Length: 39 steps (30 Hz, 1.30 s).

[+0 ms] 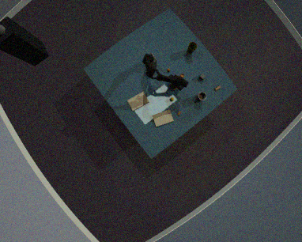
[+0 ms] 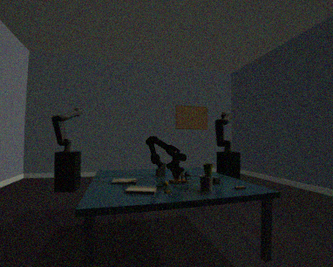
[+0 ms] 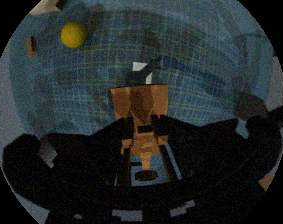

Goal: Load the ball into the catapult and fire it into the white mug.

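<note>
While the ball (image 3: 73,34) lies apart | gripper (image 3: 144,137) clamps catapult (image 3: 140,106) (orange frame); table (image 1: 120,67) beneath

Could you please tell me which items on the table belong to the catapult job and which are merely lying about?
Belonging to the job: yellow ball; wooden catapult, gripped in the claw; white mug.

Just lying about: cardboard pieces; dark cylinder; small orange blocks.
</note>
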Available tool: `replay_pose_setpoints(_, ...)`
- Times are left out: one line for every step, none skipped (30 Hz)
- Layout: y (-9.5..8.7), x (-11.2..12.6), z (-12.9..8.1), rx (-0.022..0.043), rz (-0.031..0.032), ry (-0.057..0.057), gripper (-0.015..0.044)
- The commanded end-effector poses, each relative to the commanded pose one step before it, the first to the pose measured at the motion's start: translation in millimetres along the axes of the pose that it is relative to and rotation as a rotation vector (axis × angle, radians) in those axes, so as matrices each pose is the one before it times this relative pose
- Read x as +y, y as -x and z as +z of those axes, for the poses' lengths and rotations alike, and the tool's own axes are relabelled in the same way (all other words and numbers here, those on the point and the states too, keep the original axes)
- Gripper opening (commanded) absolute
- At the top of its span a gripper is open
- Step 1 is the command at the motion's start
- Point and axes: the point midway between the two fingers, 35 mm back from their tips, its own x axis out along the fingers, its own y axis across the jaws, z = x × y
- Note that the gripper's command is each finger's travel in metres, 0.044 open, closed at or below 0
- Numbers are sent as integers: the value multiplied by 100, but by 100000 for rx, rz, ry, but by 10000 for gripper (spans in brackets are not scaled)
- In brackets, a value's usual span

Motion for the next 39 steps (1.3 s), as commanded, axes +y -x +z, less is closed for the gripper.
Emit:
replay_pose_setpoints(74, 29, -4, -81, 154, -75, 158)
replay_pose_setpoints(0, 0, 0, 0, 0, 0, 184)
replay_pose_setpoints(0, 0, 0, 0, 0, 0, 210)
replay_pose_setpoints(0, 0, 0, 0, 0, 0, 236)
replay_pose_setpoints(0, 0, 0, 0, 0, 0, 263)
replay_pose_setpoints(0, 0, 0, 0, 0, 0, 289)
replay_pose_setpoints(0, 0, 0, 0, 0, 0, 315)
replay_pose_setpoints(0, 0, 0, 0, 0, 0, 341)
replay_pose_setpoints(0, 0, 0, 0, 0, 0, 368)
replay_pose_setpoints(255, 39, -12, 40, 10, 10, 394)
replay_pose_setpoints(770, 104, -32, 112, 25, 28, 420)
replay_pose_setpoints(1298, 128, -47, 157, 22, 44, 440)
replay_pose_setpoints(1710, 79, -45, 148, -6, 51, 440)
replay_pose_setpoints(1753, -21, -25, 83, -43, 44, 440)
replay_pose_setpoints(1745, -121, -1, 14, -75, 33, 440)
replay_pose_setpoints(1349, -161, 18, -37, -78, 18, 440)
replay_pose_setpoints(810, -125, 19, -42, -54, 7, 440)
replay_pose_setpoints(270, -47, 8, -18, -19, 2, 440)
replay_pose_setpoints(0, 0, 0, 0, 0, 0, 440)
replay_pose_setpoints(0, 0, 0, 0, 0, 0, 440)
replay_pose_setpoints(0, 0, 0, 0, 0, 0, 440)
replay_pose_setpoints(-1794, 147, -396, -661, -224, 1591, 440)
replay_pose_setpoints(0, 0, 0, 0, 0, 0, 440)
replay_pose_setpoints(0, 0, 0, 0, 0, 0, 440)
replay_pose_setpoints(0, 0, 0, 0, 0, 0, 440)
replay_pose_setpoints(306, -51, 72, 67, 280, -68, 440)
replay_pose_setpoints(764, -138, 180, 172, 698, -168, 440)
replay_pose_setpoints(305, -58, 72, 71, 278, -66, 440)
replay_pose_setpoints(0, 0, 0, 0, 0, 0, 440)
replay_pose_setpoints(0, 0, 0, 0, 0, 0, 440)
replay_pose_setpoints(0, 0, 0, 0, 0, 0, 440)
replay_pose_setpoints(0, 0, 0, 0, 0, 0, 440)
replay_pose_setpoints(0, 0, 0, 0, 0, 0, 440)
replay_pose_setpoints(-264, 21, -3, 1, 7, -1, 440)
replay_pose_setpoints(-790, 50, -4, -5, 16, -4, 440)
replay_pose_setpoints(-1312, 35, 5, -37, 13, -10, 440)
replay_pose_setpoints(-1303, -24, 18, -72, -6, -15, 440)
replay_pose_setpoints(-776, -42, 15, -60, -8, -17, 440)
replay_pose_setpoints(-257, -19, 6, -23, -4, -6, 440)
